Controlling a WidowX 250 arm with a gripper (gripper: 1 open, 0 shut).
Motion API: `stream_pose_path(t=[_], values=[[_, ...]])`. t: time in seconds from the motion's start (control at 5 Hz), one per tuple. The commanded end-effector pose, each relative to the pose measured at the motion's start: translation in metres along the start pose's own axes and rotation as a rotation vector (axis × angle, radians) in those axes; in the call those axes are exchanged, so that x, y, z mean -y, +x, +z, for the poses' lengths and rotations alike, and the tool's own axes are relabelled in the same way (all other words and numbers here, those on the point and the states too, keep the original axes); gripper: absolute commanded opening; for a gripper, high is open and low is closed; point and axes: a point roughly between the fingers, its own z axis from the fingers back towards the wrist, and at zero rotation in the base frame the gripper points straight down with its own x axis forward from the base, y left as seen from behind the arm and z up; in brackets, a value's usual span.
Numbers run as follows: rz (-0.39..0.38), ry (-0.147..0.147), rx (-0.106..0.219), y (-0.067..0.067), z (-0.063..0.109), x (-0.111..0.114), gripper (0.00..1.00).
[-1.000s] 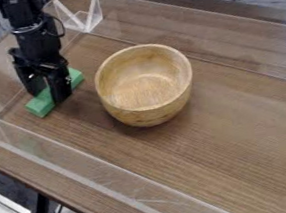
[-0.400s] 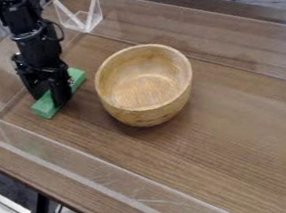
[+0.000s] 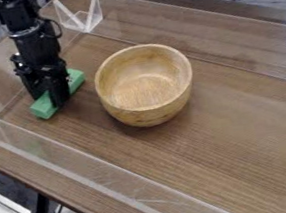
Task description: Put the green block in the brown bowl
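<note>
The green block [image 3: 43,106] lies flat on the wooden table at the left, a bright green bar angled from lower left to upper right. My black gripper [image 3: 52,90] points straight down over its middle, and its fingers are shut on the block's sides. Only the block's two ends show past the fingers. The brown bowl [image 3: 144,84], round light wood and empty, stands upright just right of the gripper, a short gap away.
Low clear plastic walls [image 3: 60,169] edge the wooden table along the front, left and back. A clear folded piece [image 3: 85,16] stands at the back left behind the arm.
The fingers have closed in on the green block. The arm has stayed in place and the bowl has not moved.
</note>
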Motion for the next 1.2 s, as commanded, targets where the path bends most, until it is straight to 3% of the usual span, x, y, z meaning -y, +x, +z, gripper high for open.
stream_pose_path(t=[0.0, 0.6, 1.0], values=[[0.008, 0.049, 0.088, 0.005, 0.04, -0.003, 0.0], [-0.053, 0.018, 0.134, 0.023, 0.072, 0.034, 0.0], [-0.149, 0.009, 0.135, 0.043, 0.075, 0.085, 0.0]])
